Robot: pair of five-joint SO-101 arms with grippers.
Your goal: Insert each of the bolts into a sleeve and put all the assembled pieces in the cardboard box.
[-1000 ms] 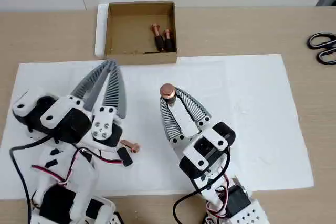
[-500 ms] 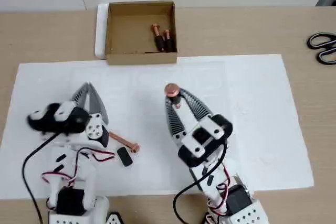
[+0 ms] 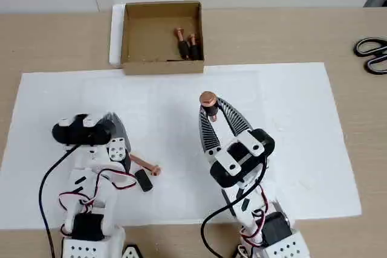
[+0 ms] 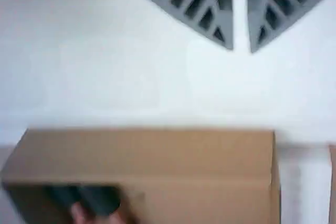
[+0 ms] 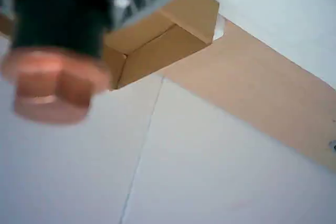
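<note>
My right gripper (image 3: 209,108) is shut on an assembled piece, a black sleeve (image 5: 58,14) with a copper bolt head (image 3: 208,98) sticking out, held above the white paper in front of the cardboard box (image 3: 162,66). In the box lie two assembled pieces (image 3: 186,43). A loose copper bolt (image 3: 145,164) and a black sleeve (image 3: 143,179) rest on the paper beside my left arm. My left gripper (image 3: 110,119) hangs over the paper with its fingers (image 4: 223,30) nearly together and nothing between them; the box (image 4: 147,156) stands ahead of it.
A white paper sheet (image 3: 290,125) covers most of the wooden table. Scissors (image 3: 372,52) lie at the far right edge. A white flap (image 3: 116,34) sticks out on the box's left side.
My left arm has pulled back toward its base and its fingers have come together. My right gripper has shifted right and a little toward the box with the piece in it.
</note>
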